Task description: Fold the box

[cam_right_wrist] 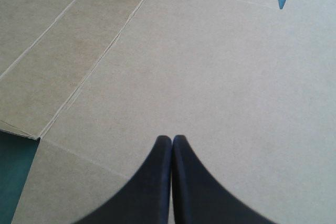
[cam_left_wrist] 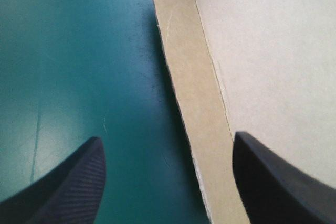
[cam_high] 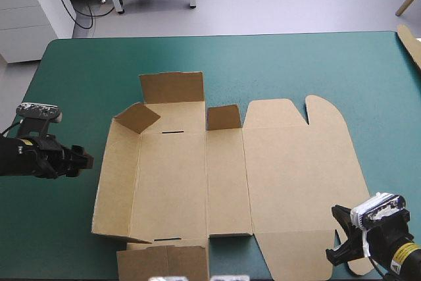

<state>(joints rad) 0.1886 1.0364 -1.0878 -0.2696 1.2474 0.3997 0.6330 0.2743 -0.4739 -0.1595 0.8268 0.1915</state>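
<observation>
The brown box [cam_high: 289, 169] lies opened out in the middle of the teal-green table. Its left wall [cam_high: 115, 182] is tilted up, and a far flap [cam_high: 172, 87] and a small flap [cam_high: 223, 117] stand raised; the lid panel lies flat to the right. My left gripper [cam_high: 84, 160] is open just left of the left wall. In the left wrist view the wall's edge [cam_left_wrist: 202, 108] runs between the left gripper's [cam_left_wrist: 168, 182] fingers. My right gripper [cam_high: 339, 233] is at the lid's near right corner. It is shut [cam_right_wrist: 172, 139] and empty, over the flat lid [cam_right_wrist: 220, 72].
A strip of more brown board [cam_high: 412, 43] shows at the table's far right edge. The box's near flaps [cam_high: 164, 261] reach the table's front edge. Bare teal-green cover [cam_high: 66, 77] lies left of the box and along the far edge.
</observation>
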